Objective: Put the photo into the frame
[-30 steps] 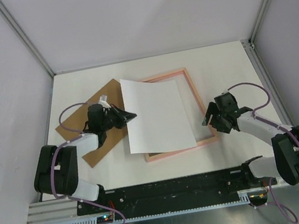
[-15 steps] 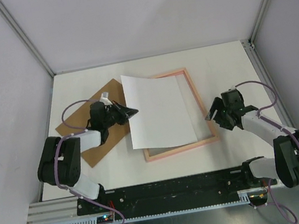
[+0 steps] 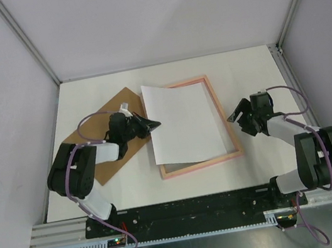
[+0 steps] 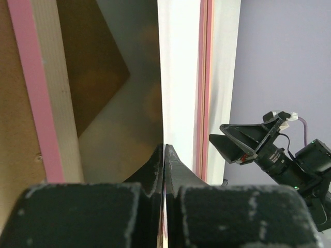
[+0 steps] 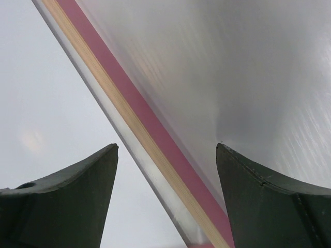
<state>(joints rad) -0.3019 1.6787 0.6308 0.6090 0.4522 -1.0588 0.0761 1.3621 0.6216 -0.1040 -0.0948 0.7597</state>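
On the white table [image 3: 253, 71], the pink frame [image 3: 216, 99] lies flat with the photo [image 3: 184, 121] white side up over it, overhanging the left rail. The left gripper [image 3: 155, 124] is clenched on the photo's left edge; the right gripper [image 3: 236, 116] gapes empty just beside the frame's right rail.

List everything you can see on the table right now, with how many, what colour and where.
photo: one, white side up, lying across the frame, printed side not visible
frame: one, pale pink, middle of the table
backing board: one, brown, left of the frame, under the left arm
table: one, white, beneath everything
left gripper: one, black, shut on the photo's left edge
right gripper: one, black, open at the frame's right rail
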